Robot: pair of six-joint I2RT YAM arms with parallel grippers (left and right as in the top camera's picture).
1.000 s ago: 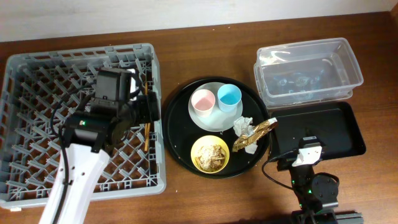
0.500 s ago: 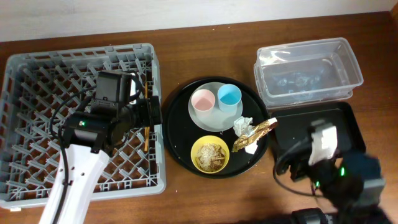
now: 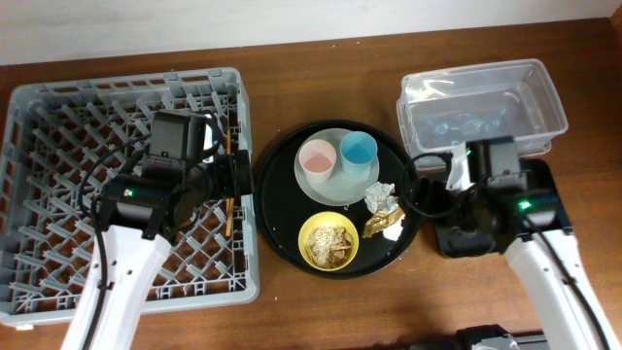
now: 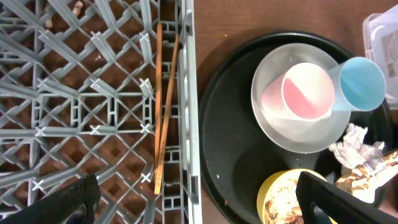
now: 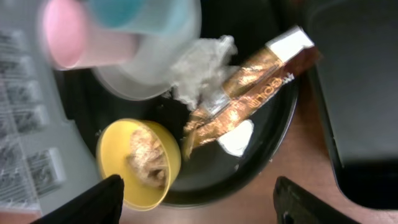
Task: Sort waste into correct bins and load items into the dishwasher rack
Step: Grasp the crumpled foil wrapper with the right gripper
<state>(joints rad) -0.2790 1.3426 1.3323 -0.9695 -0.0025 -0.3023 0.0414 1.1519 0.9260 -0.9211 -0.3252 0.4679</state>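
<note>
left fingers (image 4: 62,202) spread wide, empty, over dishwasher rack (image 3: 126,80) right edge | right fingers (image 5: 87,199) spread, empty, above round black tray (image 3: 277,209) | yellow bowl (image 3: 303,240) of food scraps (image 3: 328,238) nearest on it | wrapper (image 3: 386,220), tissue (image 3: 379,195) just beyond | pink cup (image 3: 317,157), blue cup (image 3: 358,151) on plate (image 3: 335,190) | chopsticks (image 4: 163,106) in rack by right wall | flat black tray (image 3: 546,180), clear tub (image 3: 481,112) behind it on worktop

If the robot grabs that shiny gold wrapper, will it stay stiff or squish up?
Probably squish: the gold wrapper is already creased and crinkled, so it looks thin and floppy. Being so flat, it likely weighs very little. Its glossy foil may be slippery, and it lies against the tissue, which might drag along.
</note>
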